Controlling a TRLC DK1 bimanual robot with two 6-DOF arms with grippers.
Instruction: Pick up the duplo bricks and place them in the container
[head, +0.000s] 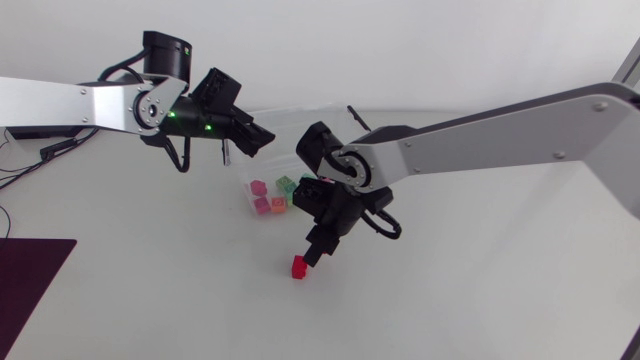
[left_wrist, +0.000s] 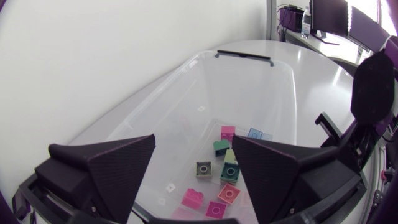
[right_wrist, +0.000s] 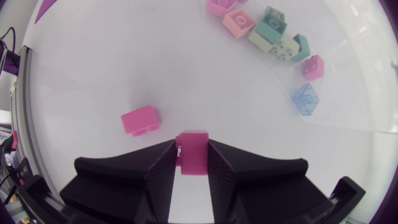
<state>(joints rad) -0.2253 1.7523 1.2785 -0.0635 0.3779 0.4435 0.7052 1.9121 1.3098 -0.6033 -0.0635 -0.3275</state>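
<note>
Progress: roughly eight bricks (left_wrist: 229, 165) already lie in the container (left_wrist: 249, 87); two are outside it on the surface (head: 150, 300).

Right end effector (head: 314, 254): pinching one of the two, the held brick (right_wrist: 193, 152), a finger against each side; cannot tell whether it is clear of the surface.

The loose brick (right_wrist: 141, 119) sits near it, at about 10 o'clock taking the fingers' heading as 12; the container is at about 1 o'clock on the same dial, well apart.

Left end effector (left_wrist: 193, 142): hangs over the container; fingers spread; nothing between them.

Orientation: the held brick's long axis appears to run 12-to-6, in line with the fingers, so it is gripped across its short width; the loose brick's long axis lies near 9-to-3, slightly tilted; stud side of either not resolvable.

Judgement, left to do: carry the held brick over the container and release it; then fetch the loose brick.
</note>
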